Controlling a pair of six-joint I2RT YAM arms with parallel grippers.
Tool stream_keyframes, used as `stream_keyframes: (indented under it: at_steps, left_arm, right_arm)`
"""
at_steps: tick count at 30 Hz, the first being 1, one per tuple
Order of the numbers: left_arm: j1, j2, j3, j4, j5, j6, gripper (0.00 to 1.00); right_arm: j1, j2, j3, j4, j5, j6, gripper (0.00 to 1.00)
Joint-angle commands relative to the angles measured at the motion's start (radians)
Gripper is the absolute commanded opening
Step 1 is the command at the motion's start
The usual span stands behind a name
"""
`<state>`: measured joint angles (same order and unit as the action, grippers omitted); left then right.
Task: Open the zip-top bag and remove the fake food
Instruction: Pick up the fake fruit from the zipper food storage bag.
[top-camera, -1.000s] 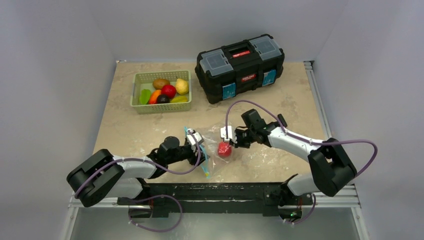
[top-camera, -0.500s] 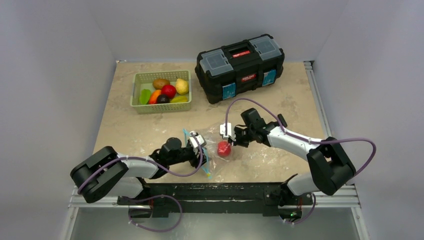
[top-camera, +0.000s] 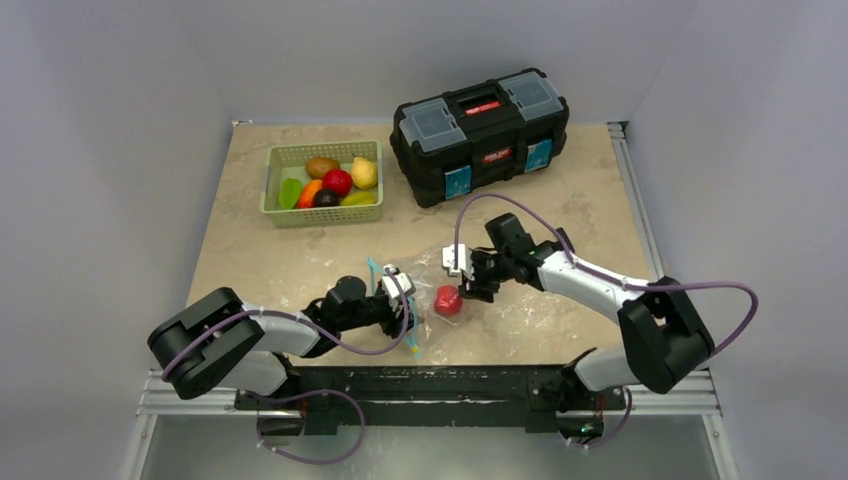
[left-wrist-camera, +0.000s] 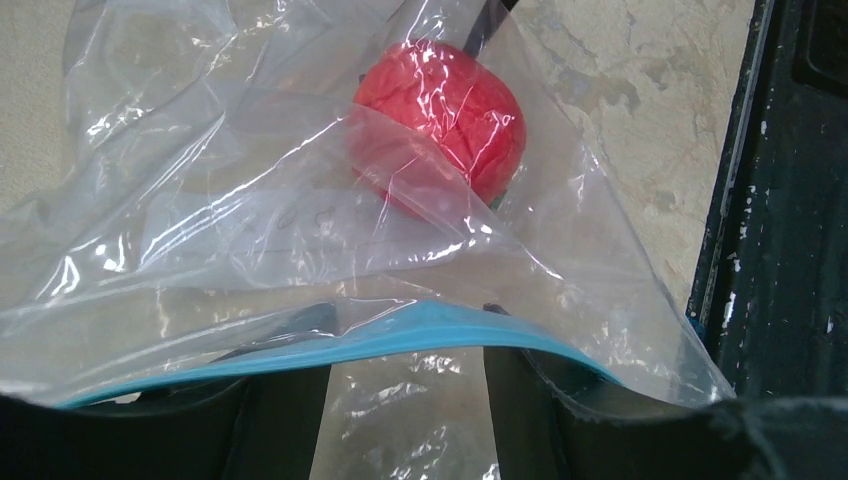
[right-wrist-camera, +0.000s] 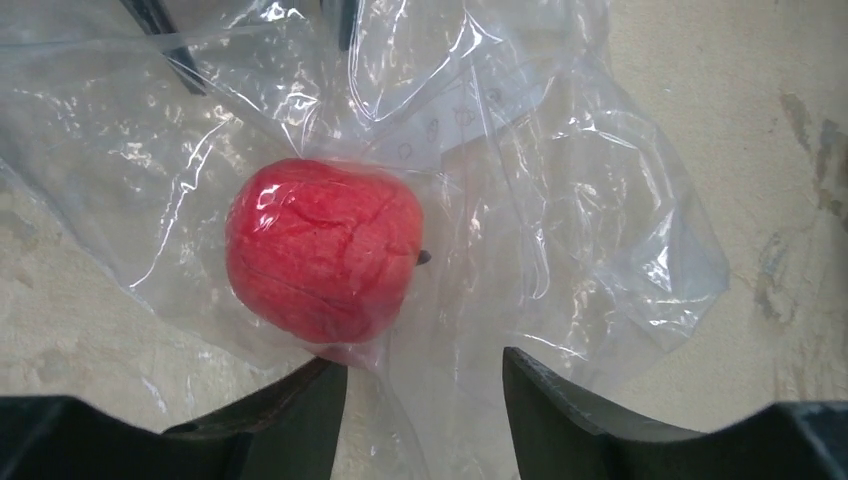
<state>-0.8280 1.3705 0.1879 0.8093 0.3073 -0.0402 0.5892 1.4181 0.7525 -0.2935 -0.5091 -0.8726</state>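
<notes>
Clear plastic of the zip-top bag (left-wrist-camera: 200, 230) lies crumpled on the tabletop (top-camera: 290, 260) between the arms, with the red fake food (right-wrist-camera: 320, 250) inside it. We note that the left tool (left-wrist-camera: 405, 400) stands unclenched, the teal zip strip draped across its fingers. The right tool (right-wrist-camera: 425, 400) is released, with its fingers apart over the film just beside the fruit.

I see the fake food (top-camera: 448, 300), red, inside the zip-top bag (top-camera: 428, 322); left gripper (top-camera: 400, 293) and right gripper (top-camera: 462, 280) flank it.
</notes>
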Motion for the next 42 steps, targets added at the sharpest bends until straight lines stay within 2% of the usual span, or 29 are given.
stream_keyframes:
  at_steps: [1,4,7,10,17,20,27,36,42]
  left_arm:
    - [-0.007,-0.024,0.002,0.067,0.01,0.024,0.55]
    - [-0.007,-0.033,0.004,0.055,0.018,0.032,0.55]
    - [-0.007,-0.036,0.012,0.051,0.029,0.032,0.54]
    - [-0.009,-0.036,0.018,0.049,0.036,0.032,0.54]
    - [-0.019,-0.009,0.033,0.052,0.058,0.031,0.54]
    - [-0.025,0.025,0.046,0.07,0.073,0.031,0.53]
    - [-0.043,0.096,0.082,0.095,0.064,0.036,0.54]
    - [-0.056,0.14,0.095,0.123,0.016,0.09,0.61]
    - [-0.068,0.135,0.095,0.154,0.015,0.09,0.7]
  right_arm:
    - [-0.048,-0.107,0.045,-0.078,-0.101,-0.082,0.6]
    - [-0.054,-0.133,0.062,-0.146,-0.155,-0.157,0.64]
    - [-0.04,-0.108,0.088,-0.213,-0.157,-0.216,0.62]
    - [-0.007,-0.069,0.099,-0.215,-0.094,-0.22,0.59]
    - [0.0,-0.029,0.081,-0.183,-0.009,-0.19,0.47]
    - [0.014,0.003,0.08,-0.179,0.019,-0.185,0.38]
    - [0.077,0.053,0.08,-0.161,0.022,-0.178,0.26]
    - [0.131,0.058,0.084,-0.14,-0.033,-0.169,0.13]
    - [0.156,0.062,0.082,-0.128,-0.041,-0.167,0.12]
